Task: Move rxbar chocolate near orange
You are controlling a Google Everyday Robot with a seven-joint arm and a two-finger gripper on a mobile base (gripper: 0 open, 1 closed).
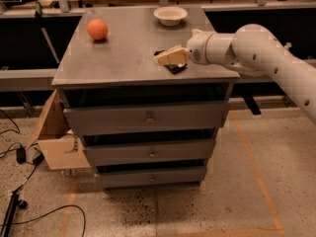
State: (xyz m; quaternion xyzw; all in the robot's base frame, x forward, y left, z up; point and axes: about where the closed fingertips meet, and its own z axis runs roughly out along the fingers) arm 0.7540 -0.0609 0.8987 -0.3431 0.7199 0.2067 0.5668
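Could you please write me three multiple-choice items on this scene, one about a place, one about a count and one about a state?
1. Where is the gripper?
A. At the back left corner
B. Over the rxbar chocolate, near the front right of the cabinet top
C. Down near the floor
2. How many drawer fronts does the cabinet have?
A. Two
B. Three
C. Five
3. How does the white bowl stand?
A. Upright, opening upward
B. Upside down
C. On its side

Key: 1 B, the gripper's tip sits over the dark bar; the orange holds the back left. 2 B, three fronts are stacked. 3 A, its hollow shows.
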